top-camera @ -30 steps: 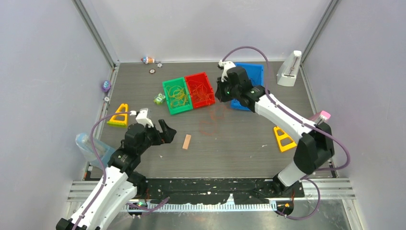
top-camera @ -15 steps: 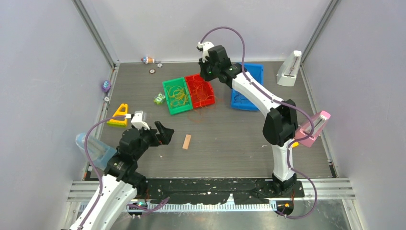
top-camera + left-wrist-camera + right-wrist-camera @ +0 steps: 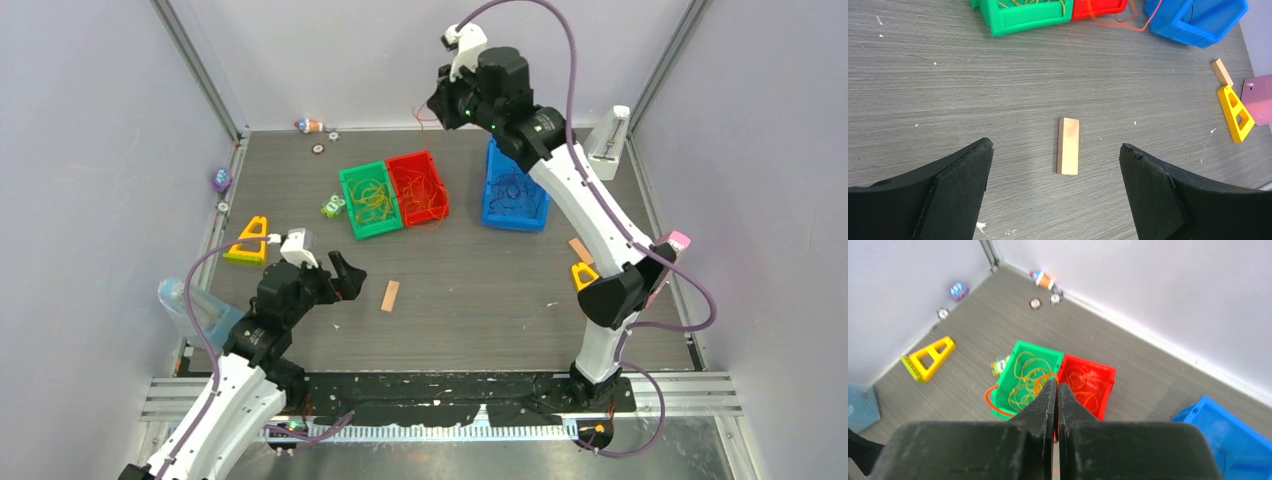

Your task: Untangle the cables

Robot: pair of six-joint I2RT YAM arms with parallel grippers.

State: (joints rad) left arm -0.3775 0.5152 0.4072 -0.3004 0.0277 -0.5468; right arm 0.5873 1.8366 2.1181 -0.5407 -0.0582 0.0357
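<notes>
The right gripper (image 3: 1052,384), high over the far bins, has its jaws pinched shut on an orange-red cable (image 3: 989,399). The left gripper (image 3: 1055,146) hangs wide open, near left. If the strand is snagged on others in the red bin (image 3: 441,190), it may drag them out — or slip free.

We see thin, floppy cables in three lots: yellow cables (image 3: 372,200) in loose loops inside the green bin (image 3: 360,170), orange-red cables (image 3: 422,190) tangled in the red bin (image 3: 410,158) beside it, and dark cables (image 3: 515,188) in the blue bin (image 3: 512,220). One orange-red loop (image 3: 986,396) dangles from the pinched right gripper (image 3: 1056,383).
</notes>
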